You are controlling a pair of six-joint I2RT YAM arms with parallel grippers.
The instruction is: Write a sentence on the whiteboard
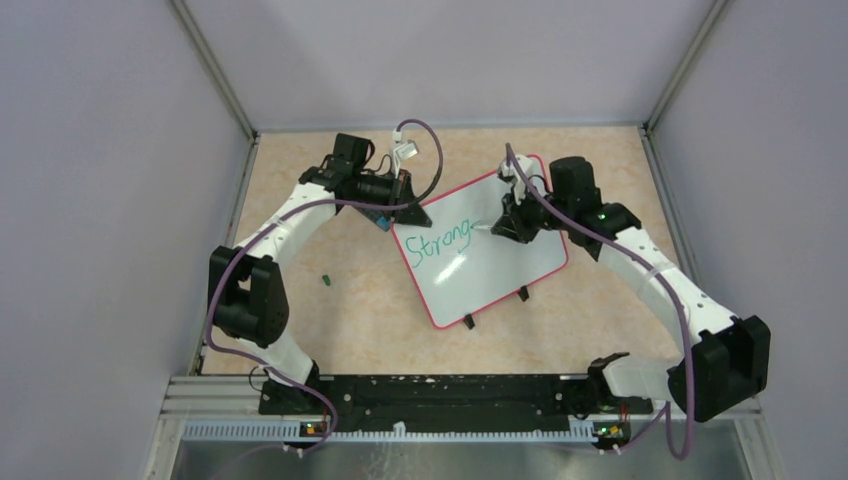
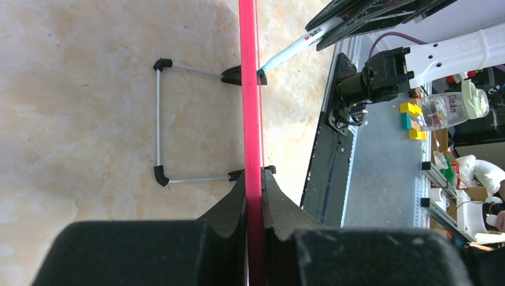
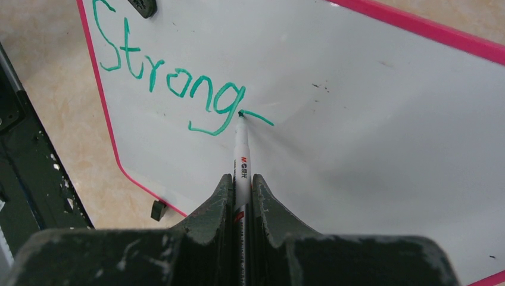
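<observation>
The whiteboard (image 1: 500, 262), white with a red-pink rim and black feet, lies tilted in the middle of the table. "Strong" is written on it in green (image 3: 172, 83), with a short dash after the g. My left gripper (image 1: 408, 210) is shut on the board's rim at its top left corner; the left wrist view shows the rim (image 2: 251, 107) edge-on between my jaws. My right gripper (image 1: 508, 226) is shut on a white green-tipped marker (image 3: 242, 155). The marker's tip touches the board at the dash. The marker also shows in the left wrist view (image 2: 295, 47).
A small green cap (image 1: 326, 280) lies on the table left of the board. The board's wire stand (image 2: 159, 113) shows behind it. Grey walls enclose the table. A black rail (image 1: 440, 392) runs along the near edge.
</observation>
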